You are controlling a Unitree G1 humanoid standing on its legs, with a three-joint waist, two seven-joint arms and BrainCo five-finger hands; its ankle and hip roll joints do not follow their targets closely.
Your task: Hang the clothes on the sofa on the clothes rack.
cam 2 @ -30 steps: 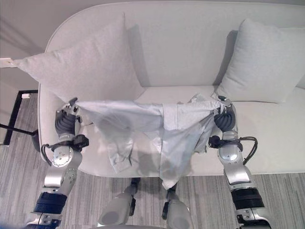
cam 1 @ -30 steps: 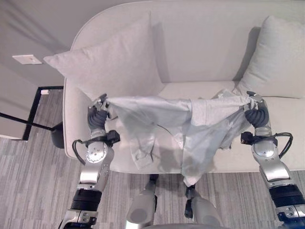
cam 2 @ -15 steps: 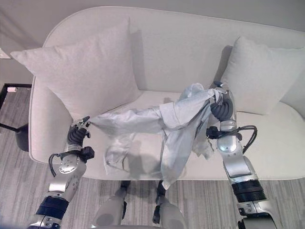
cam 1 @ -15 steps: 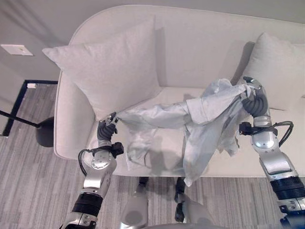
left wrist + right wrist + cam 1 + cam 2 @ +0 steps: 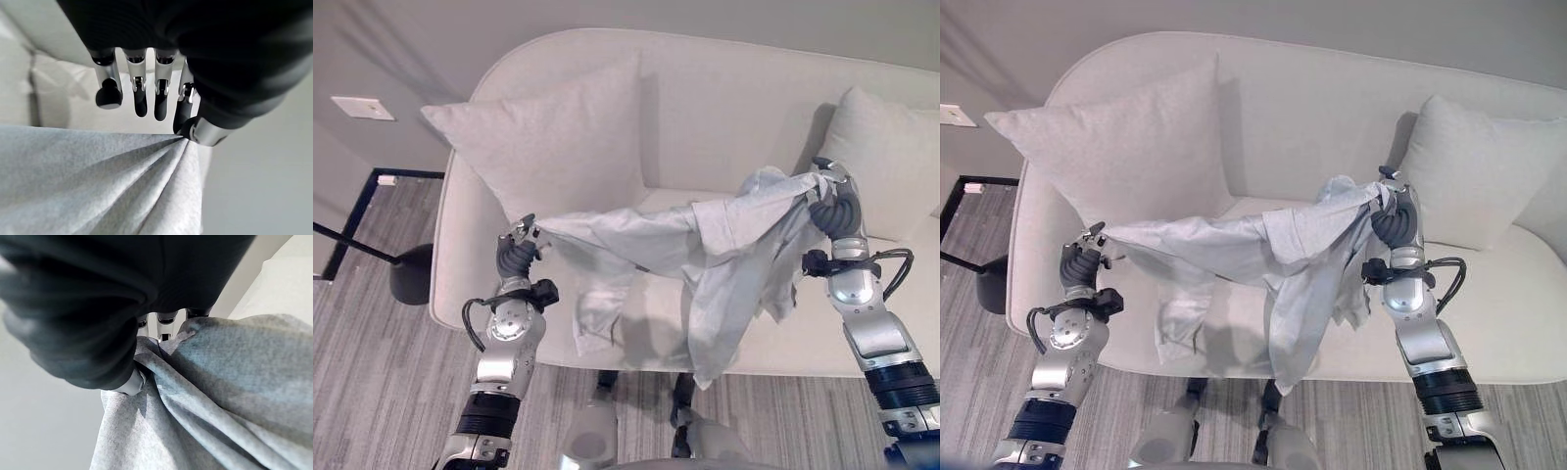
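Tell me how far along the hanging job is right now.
Done: the light grey shirt is lifted off the sofa seat. In hand: the left hand pinches one end, the right hand grips the other end higher, so the shirt stretches between them with its tails hanging. Left: carrying it to the clothes rack and hanging it there.

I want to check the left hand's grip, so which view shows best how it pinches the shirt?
The left wrist view: the left hand pinches a gathered corner of the light grey shirt at the thumb. Both eye views show that hand small, holding the shirt's end over the sofa.
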